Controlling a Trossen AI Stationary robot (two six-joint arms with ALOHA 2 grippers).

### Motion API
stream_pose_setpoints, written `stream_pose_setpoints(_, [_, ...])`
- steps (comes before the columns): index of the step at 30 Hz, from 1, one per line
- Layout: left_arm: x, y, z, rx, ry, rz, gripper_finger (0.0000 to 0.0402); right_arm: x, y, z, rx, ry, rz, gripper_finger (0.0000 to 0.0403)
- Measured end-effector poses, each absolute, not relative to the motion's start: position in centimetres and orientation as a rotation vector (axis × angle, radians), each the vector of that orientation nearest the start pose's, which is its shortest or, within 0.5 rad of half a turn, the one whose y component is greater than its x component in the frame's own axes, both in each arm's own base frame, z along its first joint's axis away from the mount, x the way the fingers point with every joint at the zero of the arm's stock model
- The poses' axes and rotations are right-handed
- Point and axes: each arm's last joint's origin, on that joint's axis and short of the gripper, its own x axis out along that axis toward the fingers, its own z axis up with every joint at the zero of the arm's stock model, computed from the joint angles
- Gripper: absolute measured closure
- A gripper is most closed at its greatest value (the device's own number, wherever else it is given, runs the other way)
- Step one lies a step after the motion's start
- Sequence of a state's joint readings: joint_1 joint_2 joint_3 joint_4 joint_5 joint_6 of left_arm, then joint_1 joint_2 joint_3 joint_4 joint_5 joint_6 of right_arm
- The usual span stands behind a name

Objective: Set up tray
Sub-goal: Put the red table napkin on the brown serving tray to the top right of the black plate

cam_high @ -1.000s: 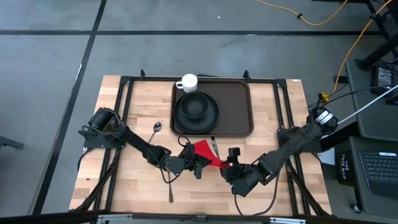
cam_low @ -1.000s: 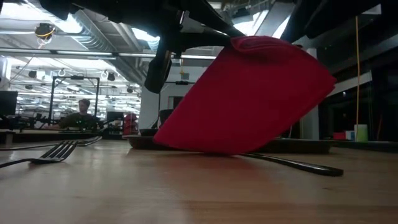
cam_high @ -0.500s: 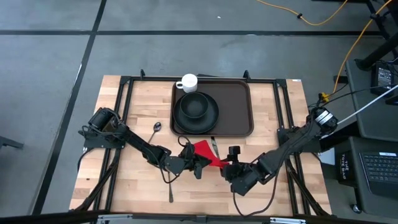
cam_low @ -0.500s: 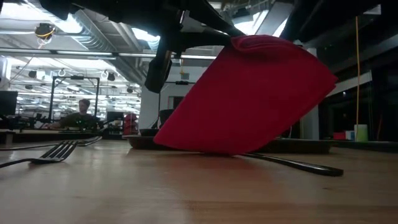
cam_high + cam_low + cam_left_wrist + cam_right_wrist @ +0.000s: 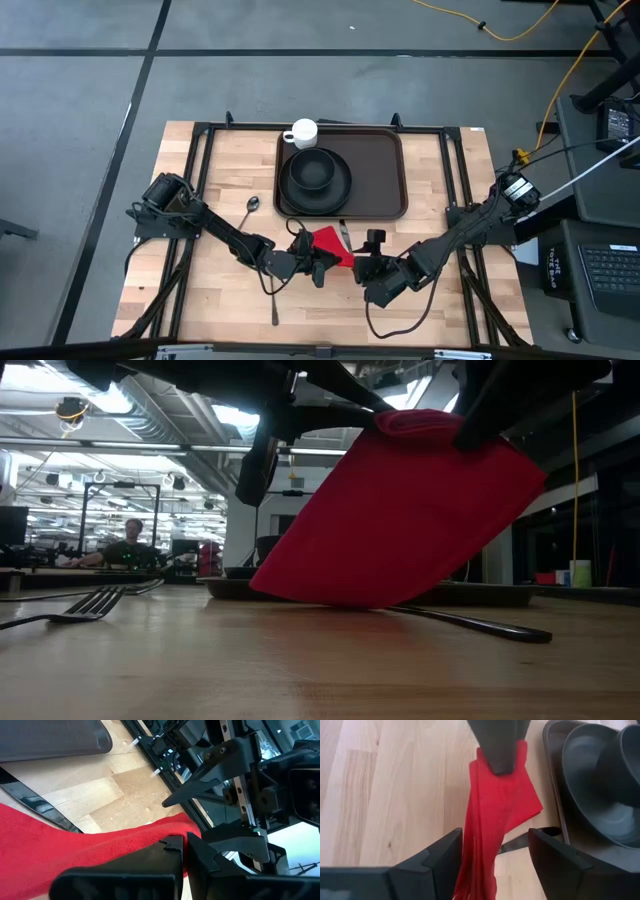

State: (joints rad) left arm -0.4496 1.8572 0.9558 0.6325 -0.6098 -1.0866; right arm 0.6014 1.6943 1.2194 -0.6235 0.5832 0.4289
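Napkin [image 5: 328,243], red, pinched in the clamped left hand [image 5: 322,262] and hung tilted just above the desk [image 5: 230,160], lower corner near a dark knife [image 5: 480,624]; right hand [image 5: 492,865] spread wide either side of the cloth, not gripping; fork [image 5: 85,603] lying off to one side; beyond, tray [image 5: 385,180] flat on the desk, bearing a black plate [image 5: 315,178] and bowl [image 5: 314,168]; white cup [image 5: 303,132] at its far rim.

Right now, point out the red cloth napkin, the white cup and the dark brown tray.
red cloth napkin [image 5: 330,243], high view, its middle.
white cup [image 5: 304,132], high view, its rim.
dark brown tray [image 5: 378,175], high view, bare floor.
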Motion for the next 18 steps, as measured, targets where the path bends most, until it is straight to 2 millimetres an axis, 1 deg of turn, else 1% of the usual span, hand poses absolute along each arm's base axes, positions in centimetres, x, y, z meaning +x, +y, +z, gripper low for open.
stream_pose_setpoints(4, [35.11,-15.10,17.75,-0.947,0.121,0.266,0.0400,28.90,17.93,22.48,-0.175,0.883,-0.181,0.0175])
stream_pose_setpoints(10, [35.11,-15.10,17.75,-0.971,0.118,0.269,0.0400,28.83,17.90,22.43,-0.176,0.892,-0.181,0.0180])
stream_pose_setpoints(14, [35.11,-15.10,17.75,-0.996,0.114,0.271,0.0400,28.82,17.90,22.43,-0.177,0.894,-0.181,0.0202])
stream_pose_setpoints(18, [35.11,-15.10,17.76,-1.025,0.110,0.273,0.0400,28.80,17.96,22.39,-0.166,0.907,-0.161,0.0234])
